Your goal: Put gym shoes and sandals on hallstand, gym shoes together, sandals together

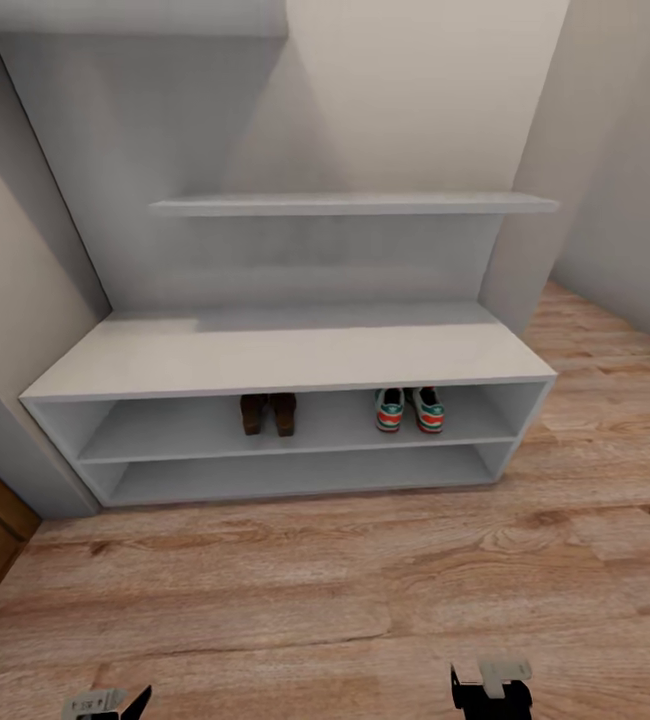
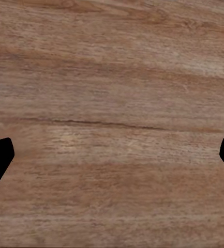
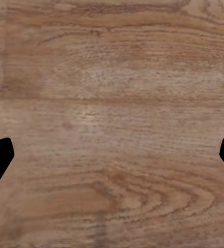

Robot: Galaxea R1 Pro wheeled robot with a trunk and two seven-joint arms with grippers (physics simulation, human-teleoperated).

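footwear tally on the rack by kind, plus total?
Gym shoes: 2, side by side on the upper shelf row of the hallstand
Sandals: 2, side by side on the same row
Total: 4, none on the corridor floor

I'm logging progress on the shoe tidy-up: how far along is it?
It looks finished. Both gym shoes stand side by side on the upper shelf of the hallstand, and both sandals sit together further left on that shelf. Nothing is in hand: the left tool and right tool are open over bare corridor floor. Nothing seems left.
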